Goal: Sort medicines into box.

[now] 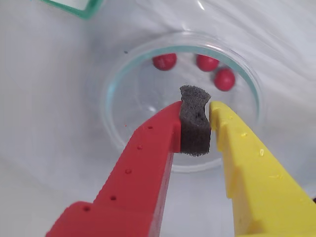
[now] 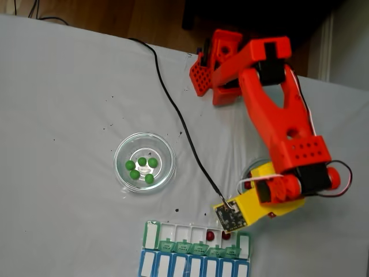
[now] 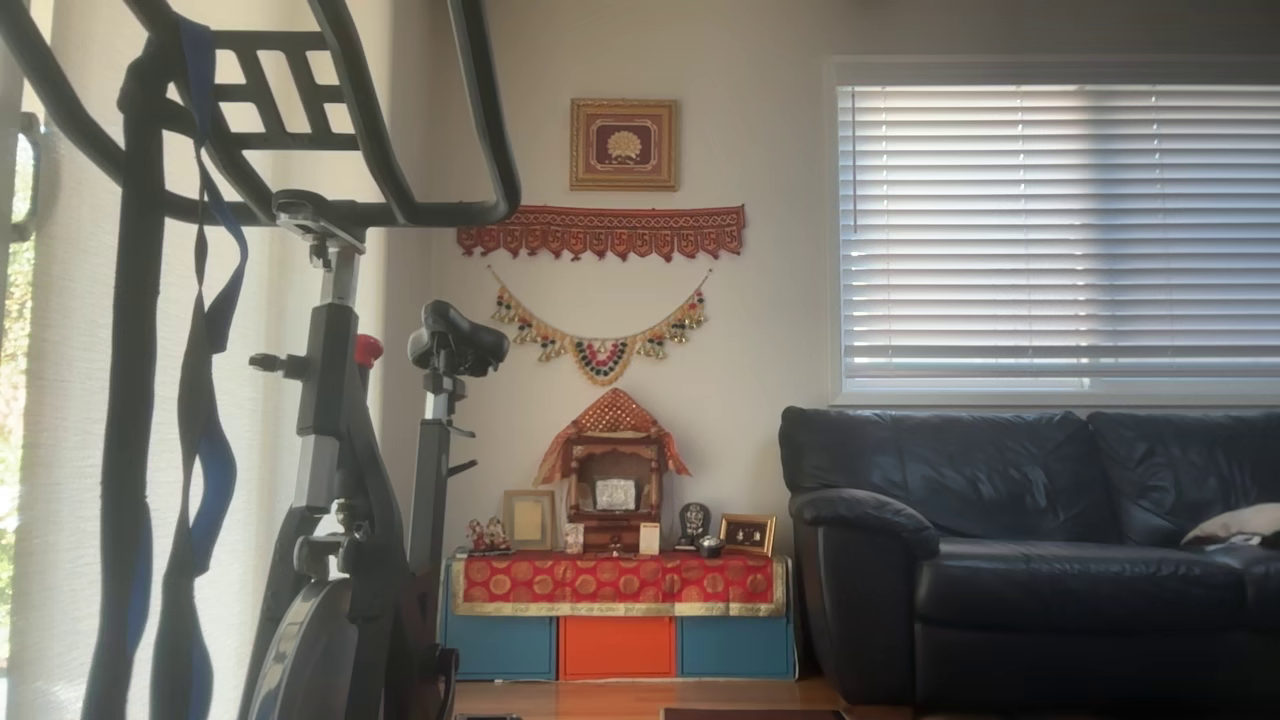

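In the wrist view, three dark red medicines (image 1: 164,60) (image 1: 207,62) (image 1: 224,79) lie at the far side of a round clear glass dish (image 1: 114,123). My gripper (image 1: 195,106) hangs over the dish's middle. Its red finger (image 1: 148,158) and yellow finger (image 1: 247,158) are shut on their own dark foam pad (image 1: 194,126), with no ball between them. The fixed view shows the box (image 2: 151,235), white with green lids, near the front edge. Two red medicines (image 2: 210,235) (image 2: 226,235) sit in its open compartments. Several green medicines (image 2: 142,168) lie in a second glass dish (image 2: 122,151) to the left.
The red arm (image 2: 282,133) covers most of the right-hand dish in the fixed view. A blue-and-white organiser (image 2: 196,266) lies right in front of the box. A black cable (image 2: 173,109) runs across the white cloth. A green-edged corner (image 1: 74,7) shows at the wrist view's top left.
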Motion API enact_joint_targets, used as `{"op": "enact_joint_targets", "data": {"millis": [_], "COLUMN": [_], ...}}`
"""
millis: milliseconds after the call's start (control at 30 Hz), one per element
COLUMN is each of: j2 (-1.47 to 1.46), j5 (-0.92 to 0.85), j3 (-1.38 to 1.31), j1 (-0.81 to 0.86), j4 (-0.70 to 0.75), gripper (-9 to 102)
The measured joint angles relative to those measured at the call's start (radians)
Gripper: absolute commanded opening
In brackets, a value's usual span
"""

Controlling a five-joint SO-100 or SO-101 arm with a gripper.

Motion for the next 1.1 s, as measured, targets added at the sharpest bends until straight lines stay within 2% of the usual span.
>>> {"op": "enact_joint_targets", "data": {"millis": [133,300,833,1100], "j2": [-0.061,-0.058,-0.029,-0.029], "j5": [-0.067,-0.127,-0.066,-0.061], "j3": [-0.008,0.048,0.236,0.241], "j1": [-0.029,-0.058,-0.114,-0.106], "j4": [0.060,0.054,-0.127,-0.132], "gripper": [1,1,1,4]}}
